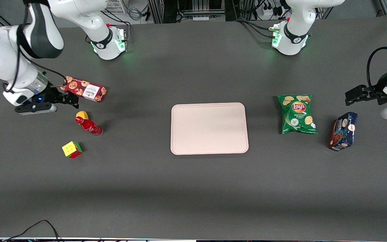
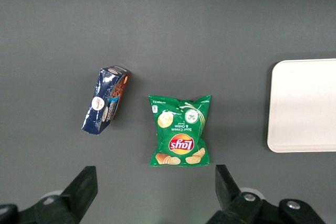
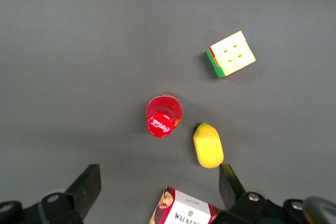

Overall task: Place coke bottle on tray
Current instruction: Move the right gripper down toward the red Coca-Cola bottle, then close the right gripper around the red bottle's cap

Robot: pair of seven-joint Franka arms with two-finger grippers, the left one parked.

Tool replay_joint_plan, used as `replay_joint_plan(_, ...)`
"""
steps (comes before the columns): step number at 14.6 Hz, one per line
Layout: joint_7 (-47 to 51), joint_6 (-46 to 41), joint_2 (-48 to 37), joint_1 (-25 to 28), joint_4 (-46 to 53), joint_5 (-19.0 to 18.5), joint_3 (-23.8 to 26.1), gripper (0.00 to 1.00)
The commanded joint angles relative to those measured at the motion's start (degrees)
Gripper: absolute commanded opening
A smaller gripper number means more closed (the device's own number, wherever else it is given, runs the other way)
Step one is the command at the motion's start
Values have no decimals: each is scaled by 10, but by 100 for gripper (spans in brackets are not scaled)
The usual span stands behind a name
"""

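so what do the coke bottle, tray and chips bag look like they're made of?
Coke bottle: likely glossy plastic; highlights on its red body and smooth cap.
Tray: looks like matte moulded plastic; uniform pale pinkish-beige, rounded corners, low rim, no glare.
Chips bag: thin printed film, slightly shiny, with wrinkles and crimped ends.
The gripper hovers open beside the red cookie box, touching nothing.

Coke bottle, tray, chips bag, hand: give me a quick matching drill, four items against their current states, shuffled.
Items:
1. coke bottle
2. tray
3. chips bag
4. hand

States:
A. nothing on it
B. open, above the table beside the cookie box
C. standing beside the yellow lump
D. lying flat toward the parked arm's end

Pairs: 1-C, 2-A, 3-D, 4-B
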Motion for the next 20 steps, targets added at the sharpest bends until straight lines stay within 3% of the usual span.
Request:
replay_joint_plan(1, -28, 70, 15, 0, -43, -8, 0, 100)
replay_joint_plan(7, -65, 151, 98, -2, -36, -7, -6, 100)
replay_joint_plan(11, -65, 153, 112, -3, -26, -6, -7, 98)
replay_joint_plan(14, -64, 151, 112, -3, -22, -4, -7, 87)
replay_joint_plan(20, -63, 148, 121, -2, -8, 3, -7, 87)
